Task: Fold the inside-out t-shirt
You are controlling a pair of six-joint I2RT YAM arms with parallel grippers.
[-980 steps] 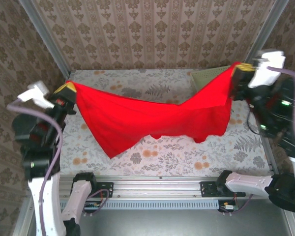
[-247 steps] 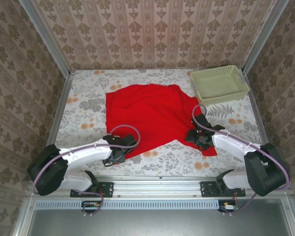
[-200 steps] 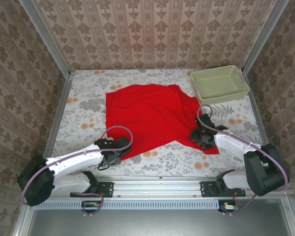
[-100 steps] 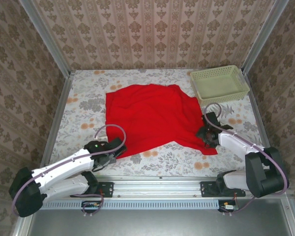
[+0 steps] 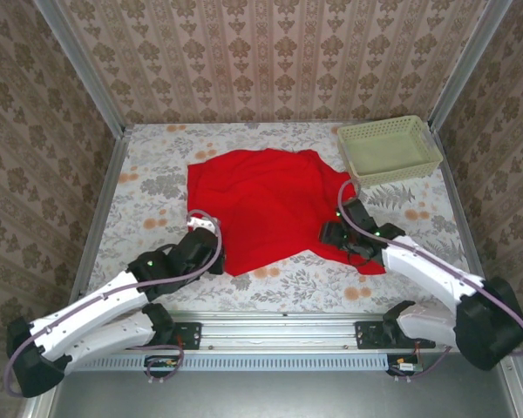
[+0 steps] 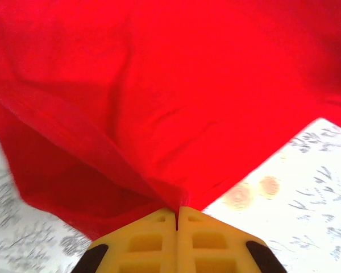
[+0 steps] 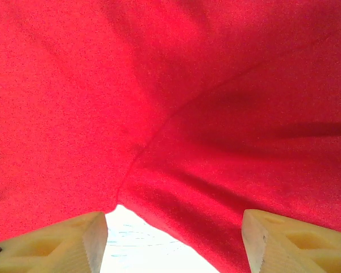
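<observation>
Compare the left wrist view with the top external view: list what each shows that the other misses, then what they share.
Left wrist: a close look at the left gripper, its yellow jaws shut on a pinched fold at the edge of the inside-out t-shirt.
Top external: the shirt's whole spread outline, the pale green basket at the far right corner, and the right gripper at the shirt's near right edge.
Both: the red shirt lying on the floral table cover.

One overhead, two wrist close-ups, sharing the t-shirt (image 5: 270, 205).
</observation>
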